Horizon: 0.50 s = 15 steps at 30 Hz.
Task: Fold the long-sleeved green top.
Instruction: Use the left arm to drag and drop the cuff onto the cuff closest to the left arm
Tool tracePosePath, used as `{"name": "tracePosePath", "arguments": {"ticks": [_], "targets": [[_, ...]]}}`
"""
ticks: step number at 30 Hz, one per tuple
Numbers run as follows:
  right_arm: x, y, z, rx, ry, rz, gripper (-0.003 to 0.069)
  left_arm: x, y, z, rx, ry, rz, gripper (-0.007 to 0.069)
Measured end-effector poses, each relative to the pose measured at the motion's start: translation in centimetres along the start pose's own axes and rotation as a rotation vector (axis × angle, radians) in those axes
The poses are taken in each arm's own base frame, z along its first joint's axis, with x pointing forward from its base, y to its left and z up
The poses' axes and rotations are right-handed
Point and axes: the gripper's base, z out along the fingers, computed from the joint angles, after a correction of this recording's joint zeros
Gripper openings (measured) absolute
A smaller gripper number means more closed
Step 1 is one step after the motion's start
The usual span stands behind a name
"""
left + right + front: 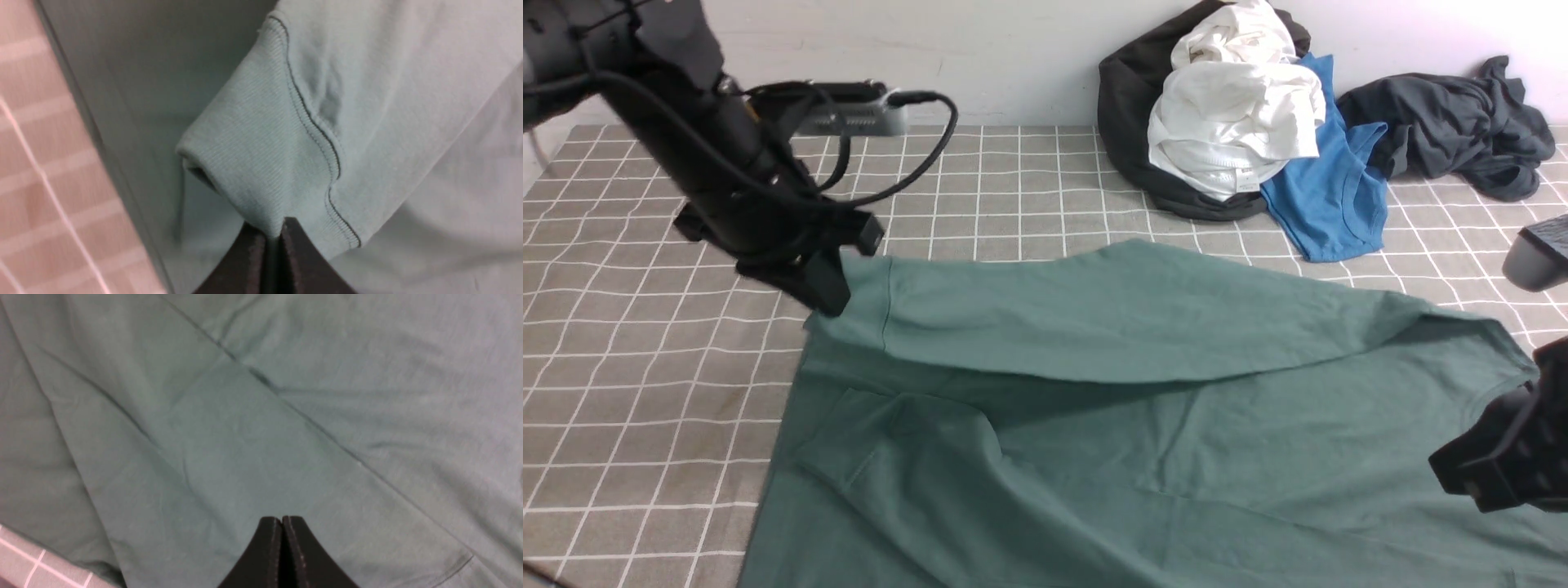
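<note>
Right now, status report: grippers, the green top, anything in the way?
Left gripper shut on cuff of green long-sleeved top. Right gripper shut, empty, over its body. Spare clothes heaped behind, not blocking.

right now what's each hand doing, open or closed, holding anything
left hand: closed on the cuff of the green long-sleeved top
right hand: closed, nothing gripped in it
</note>
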Motion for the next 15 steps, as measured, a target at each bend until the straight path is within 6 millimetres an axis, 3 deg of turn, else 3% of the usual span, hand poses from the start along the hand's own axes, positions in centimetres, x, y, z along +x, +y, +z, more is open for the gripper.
{"name": "tracePosePath", "arguments": {"ticks": [1,2,4,5,6,8,12,15], "targets": [[0.2,0.2,-0.3,-0.004,-0.001,-0.008,-0.0016,2.5,-0.3,-0.3,-0.001,0.012,0.004,0.0003],[0.2,0.3,-0.3,-0.004,-0.001,-0.011,-0.0016,3.1,-0.4,-0.4,-0.001,0.015,0.004,0.0003],[0.3,1.0,-0.4,-0.011,0.002,-0.053,-0.0016,6.8,-0.7,-0.3,-0.009,0.015,-0.001,0.0003],[0.3,1.0,-0.4,-0.011,0.003,-0.057,-0.0016,7.0,-0.7,-0.2,-0.011,0.010,-0.002,0.0003],[0.4,1.6,-0.4,-0.016,0.019,-0.098,-0.0016,9.0,-0.7,0.2,-0.016,0.011,-0.008,0.0003],[0.6,2.1,-0.4,-0.018,0.035,-0.136,-0.0016,10.9,-0.6,1.1,-0.019,0.030,-0.012,0.0003],[0.8,2.9,-0.2,-0.015,0.071,-0.208,-0.0016,13.5,-0.1,3.4,-0.021,0.089,-0.001,0.0024],[1.1,3.2,-0.2,-0.021,0.101,-0.224,-0.0016,14.1,0.0,4.0,-0.022,0.103,0.019,0.0098]]}}
